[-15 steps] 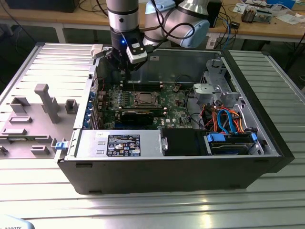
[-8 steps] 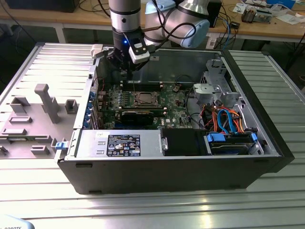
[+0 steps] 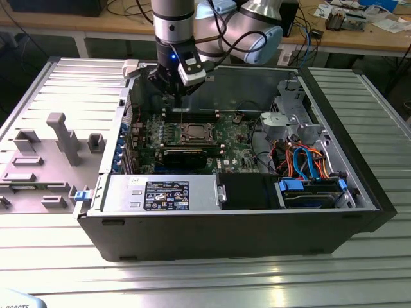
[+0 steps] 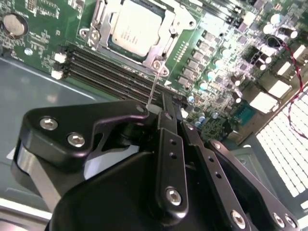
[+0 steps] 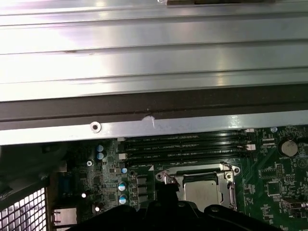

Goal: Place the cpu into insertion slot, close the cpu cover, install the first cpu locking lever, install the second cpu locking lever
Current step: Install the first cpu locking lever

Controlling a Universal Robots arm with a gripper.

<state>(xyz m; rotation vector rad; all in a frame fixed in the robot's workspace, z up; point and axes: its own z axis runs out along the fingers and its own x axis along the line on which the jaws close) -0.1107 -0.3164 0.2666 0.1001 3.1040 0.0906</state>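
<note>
The robot's black claw [image 4: 161, 109] hangs low inside an open computer case [image 3: 225, 234], close to the case's far wall. In the second wrist view its two fingers are pressed together. A thin silver locking lever [image 4: 153, 86] stands up from the socket corner and ends right at the fingertips. Whether the wire is pinched between them or only touching them cannot be told. That pose suggests the work is at the lever stage. Just beyond the claw, the cpu [image 4: 132, 26] lies flat in its socket near the middle of the green motherboard [image 4: 226, 72], silver top facing up. The cpu cover [image 4: 174, 26], a metal frame, lies down around it, so the chip shows through the window, seated and covered. Long dark memory slots [image 4: 110, 72] run between the socket and the case's far wall. The case lies on its side on a ribbed metal counter [image 3: 192, 282], open side up, which lets the arm reach in from above.
</note>
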